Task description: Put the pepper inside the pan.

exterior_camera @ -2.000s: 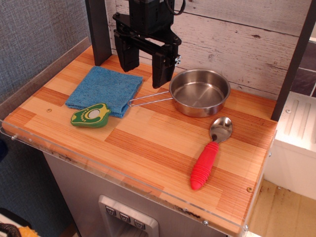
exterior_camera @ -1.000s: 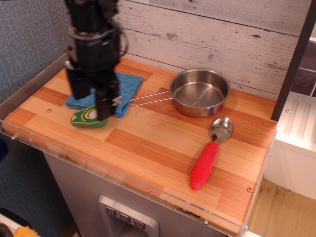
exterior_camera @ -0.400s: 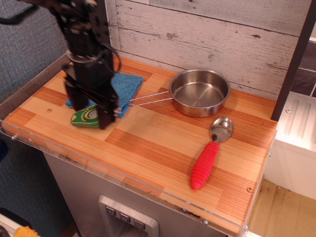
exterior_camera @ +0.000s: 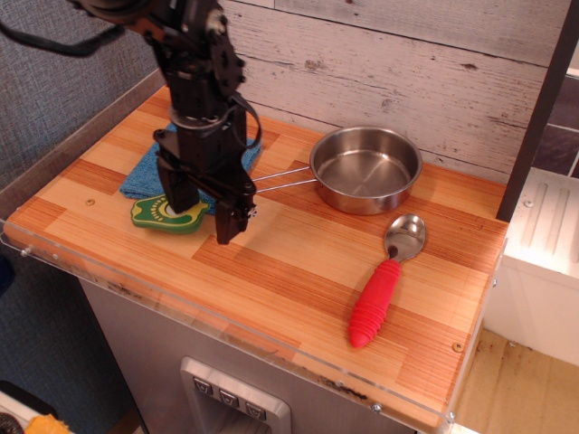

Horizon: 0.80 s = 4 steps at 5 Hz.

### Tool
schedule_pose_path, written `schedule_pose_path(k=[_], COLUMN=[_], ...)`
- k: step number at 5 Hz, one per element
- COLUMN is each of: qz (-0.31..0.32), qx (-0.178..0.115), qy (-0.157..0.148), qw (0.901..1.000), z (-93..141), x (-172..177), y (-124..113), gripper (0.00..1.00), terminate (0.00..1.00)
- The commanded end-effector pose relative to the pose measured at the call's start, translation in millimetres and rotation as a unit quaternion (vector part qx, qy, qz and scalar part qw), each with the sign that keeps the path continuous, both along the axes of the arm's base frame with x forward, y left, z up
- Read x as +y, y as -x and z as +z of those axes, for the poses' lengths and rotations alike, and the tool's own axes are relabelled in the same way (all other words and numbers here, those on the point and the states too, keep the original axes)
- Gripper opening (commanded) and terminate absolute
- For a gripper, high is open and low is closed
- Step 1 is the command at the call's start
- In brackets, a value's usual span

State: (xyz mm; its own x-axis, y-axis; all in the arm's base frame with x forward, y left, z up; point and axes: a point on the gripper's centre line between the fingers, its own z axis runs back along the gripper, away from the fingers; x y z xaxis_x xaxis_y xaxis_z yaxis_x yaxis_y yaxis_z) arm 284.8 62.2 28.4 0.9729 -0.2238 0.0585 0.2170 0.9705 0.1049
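Pepper (exterior_camera: 167, 215) is lying flat on the table (exterior_camera: 298, 262) beside the blue cloth (exterior_camera: 145, 172), pan (exterior_camera: 365, 168) well apart. Fingers (exterior_camera: 204, 212) are spread, hanging over its right end, gripping nothing. Risk: off-centre close is pinching one edge, pepper skidding away.

Pan (exterior_camera: 365, 168): polished stainless steel, mirror-bright, with thin wire handle. Beside the pan, spoon (exterior_camera: 384, 278): shiny metal bowl, ribbed red matt plastic grip. Left of the pan, cloth (exterior_camera: 147, 169): blue, nappy towelling. Pepper (exterior_camera: 163, 214): smooth, glossy green plastic. Gripper (exterior_camera: 203, 206): matt black plastic or metal. Table (exterior_camera: 298, 262): striped wood laminate, smooth, satin. Behind the pan, wall (exterior_camera: 407, 63): rough whitewashed planks.
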Motion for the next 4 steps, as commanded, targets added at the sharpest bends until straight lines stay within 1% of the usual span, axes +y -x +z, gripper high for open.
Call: schedule_pose_path(k=[1, 2, 3, 4], qz=[0.001, 0.002, -0.001, -0.013], qx=[0.029, 0.036, 0.034, 0.015], qy=[-0.024, -0.028, -0.027, -0.022], qw=[0.9993, 0.9989, 0.9990, 0.9996], z=[-3, 3, 10, 24], x=[16, 25, 26, 20], y=[-3, 1, 3, 4], gripper=[1.00, 1.00, 1.00, 1.00], terminate=[0.00, 0.00, 0.00, 0.00])
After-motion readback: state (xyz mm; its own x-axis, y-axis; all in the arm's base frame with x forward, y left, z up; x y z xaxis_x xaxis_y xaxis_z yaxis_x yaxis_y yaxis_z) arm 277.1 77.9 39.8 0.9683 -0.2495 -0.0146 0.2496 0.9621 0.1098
